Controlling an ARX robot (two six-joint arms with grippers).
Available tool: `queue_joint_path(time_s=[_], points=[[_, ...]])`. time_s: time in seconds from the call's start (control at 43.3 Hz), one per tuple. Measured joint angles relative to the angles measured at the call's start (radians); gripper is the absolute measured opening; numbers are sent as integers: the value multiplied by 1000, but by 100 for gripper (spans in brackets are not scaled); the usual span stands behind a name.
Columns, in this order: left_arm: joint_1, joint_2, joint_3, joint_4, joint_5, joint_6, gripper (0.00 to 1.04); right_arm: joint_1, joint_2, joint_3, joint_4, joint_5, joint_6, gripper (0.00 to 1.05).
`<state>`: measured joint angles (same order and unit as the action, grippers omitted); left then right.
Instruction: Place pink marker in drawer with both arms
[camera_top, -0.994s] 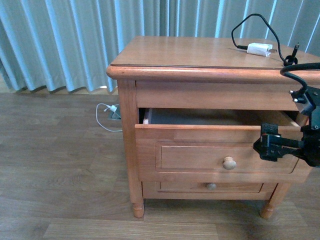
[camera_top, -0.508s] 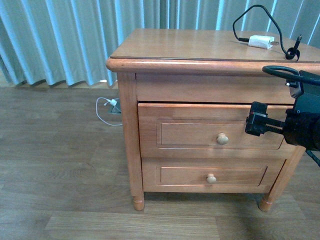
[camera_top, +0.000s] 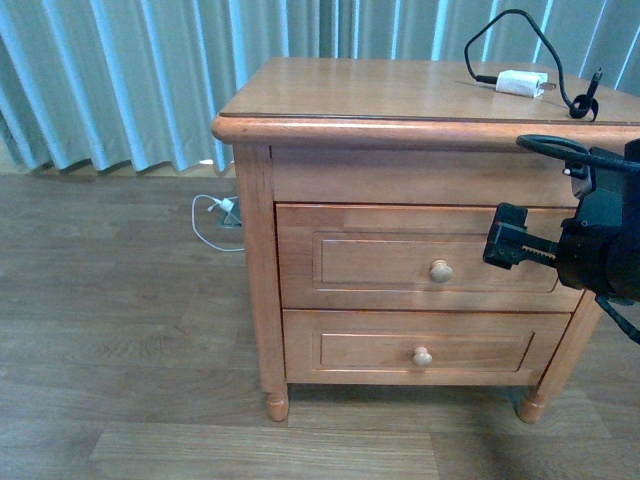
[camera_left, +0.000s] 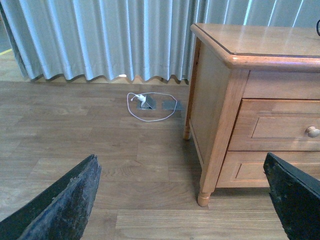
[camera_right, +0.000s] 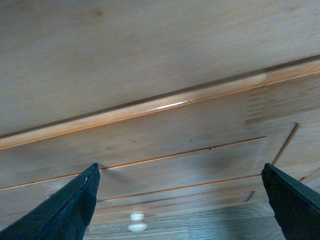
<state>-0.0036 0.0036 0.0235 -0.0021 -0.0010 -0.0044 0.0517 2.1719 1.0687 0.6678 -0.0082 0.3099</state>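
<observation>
The upper drawer (camera_top: 420, 262) is shut, flush with the cabinet front, with its round knob (camera_top: 441, 270) showing. My right gripper (camera_top: 500, 246) is open, right in front of the drawer's right part, to the right of the knob. In the right wrist view the gripper (camera_right: 180, 170) is open and empty, and the cabinet fills most of the frame. My left gripper (camera_left: 180, 165) is open and empty, high over the floor in front of the cabinet, toward its left. It is out of the front view. The pink marker is not in view.
A white charger plug (camera_top: 522, 83) with a looping black cable lies on the cabinet top (camera_top: 380, 90) at the back right. The lower drawer (camera_top: 420, 350) is shut. A white cable (camera_top: 215, 215) lies on the wood floor by the curtain.
The upper drawer, pulled out a second ago, is now fully shut. My right gripper stayed at its front and moved in toward the cabinet with it.
</observation>
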Motion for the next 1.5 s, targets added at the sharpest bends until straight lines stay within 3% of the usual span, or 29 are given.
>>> queue_joint_path(time_s=[0.208,0.485,0.809,1.04,1.155,1.225,1.34,1.502], points=[[0,0,0,0,0,0,99,-1,-34,-13,-43,-34,-8,96],[0,0,0,0,0,0,99,-14,-299,-168,-164,-175,-22,96],[0,0,0,0,0,0,99,-90,-908,-369,-504,-391,-51,96],[0,0,0,0,0,0,99,-122,-1259,-441,-767,-447,-90,96],[0,0,0,0,0,0,99,-126,-1295,-447,-773,-447,-94,96],[0,0,0,0,0,0,99,-121,-1290,-456,-758,-422,-104,96],[0,0,0,0,0,0,99,-59,-1363,-653,-340,-47,-239,73],[0,0,0,0,0,0,99,-56,-1445,-785,-226,10,-290,43]])
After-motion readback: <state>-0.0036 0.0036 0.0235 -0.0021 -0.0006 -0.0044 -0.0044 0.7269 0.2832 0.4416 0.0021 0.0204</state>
